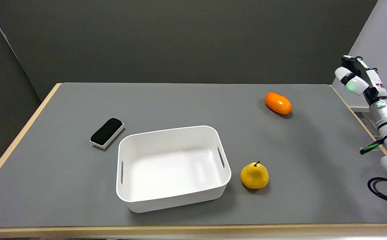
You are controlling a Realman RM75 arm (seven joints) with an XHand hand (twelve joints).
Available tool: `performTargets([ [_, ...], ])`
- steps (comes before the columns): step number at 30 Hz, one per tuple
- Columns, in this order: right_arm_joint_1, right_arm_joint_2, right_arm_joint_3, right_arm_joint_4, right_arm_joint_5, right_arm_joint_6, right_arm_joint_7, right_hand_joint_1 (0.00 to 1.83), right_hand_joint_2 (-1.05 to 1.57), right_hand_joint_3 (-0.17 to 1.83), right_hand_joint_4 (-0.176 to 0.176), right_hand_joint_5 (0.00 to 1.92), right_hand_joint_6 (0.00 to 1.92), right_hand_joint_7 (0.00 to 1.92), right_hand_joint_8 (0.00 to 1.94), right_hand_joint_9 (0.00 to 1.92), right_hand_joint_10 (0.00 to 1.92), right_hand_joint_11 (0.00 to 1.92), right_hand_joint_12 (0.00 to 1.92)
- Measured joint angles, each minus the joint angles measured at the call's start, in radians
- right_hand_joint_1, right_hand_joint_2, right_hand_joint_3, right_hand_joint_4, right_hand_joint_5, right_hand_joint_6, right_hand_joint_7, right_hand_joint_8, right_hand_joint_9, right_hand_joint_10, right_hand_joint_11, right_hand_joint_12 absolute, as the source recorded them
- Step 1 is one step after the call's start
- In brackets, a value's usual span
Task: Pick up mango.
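The robot hand (353,76) hangs in the air past the counter's (180,100) right edge, holding nothing; whether its fingers are spread or curled cannot be told; the mango (278,103) lies far right, long axis slanting from upper left to lower right.

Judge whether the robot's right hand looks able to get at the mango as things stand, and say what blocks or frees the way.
Probably yes. The right hand is raised off the table's right edge, and only bare table lies between it and the mango. The pear and white bin sit nearer the camera, out of the way.
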State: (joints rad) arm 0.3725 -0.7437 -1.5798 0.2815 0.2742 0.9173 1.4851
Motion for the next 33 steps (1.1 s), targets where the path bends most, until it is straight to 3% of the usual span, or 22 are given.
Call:
performTargets([
  [7, -0.007, 0.014, 0.002, 0.057, -0.045, -0.007, -0.108, 0.37, 0.62, 0.92, -0.061, 0.24, 0.50, 0.33, 0.47, 0.26, 0.85, 0.19, 1.40],
  [15, -0.063, 0.038, 0.008, 0.222, -0.109, -0.075, -0.251, 0.33, 0.60, 0.91, -0.089, 0.27, 0.55, 0.37, 0.52, 0.29, 0.90, 0.21, 1.44],
  [23, -0.132, 0.044, 0.015, 0.455, -0.162, -0.292, -0.402, 0.27, 0.58, 0.90, -0.091, 0.27, 0.55, 0.36, 0.51, 0.27, 0.88, 0.18, 1.39],
  [33, -0.169, -0.023, 0.020, 0.672, -0.238, -0.642, -0.546, 0.31, 0.60, 0.77, -0.121, 0.20, 0.42, 0.25, 0.38, 0.12, 0.81, 0.07, 1.30],
])
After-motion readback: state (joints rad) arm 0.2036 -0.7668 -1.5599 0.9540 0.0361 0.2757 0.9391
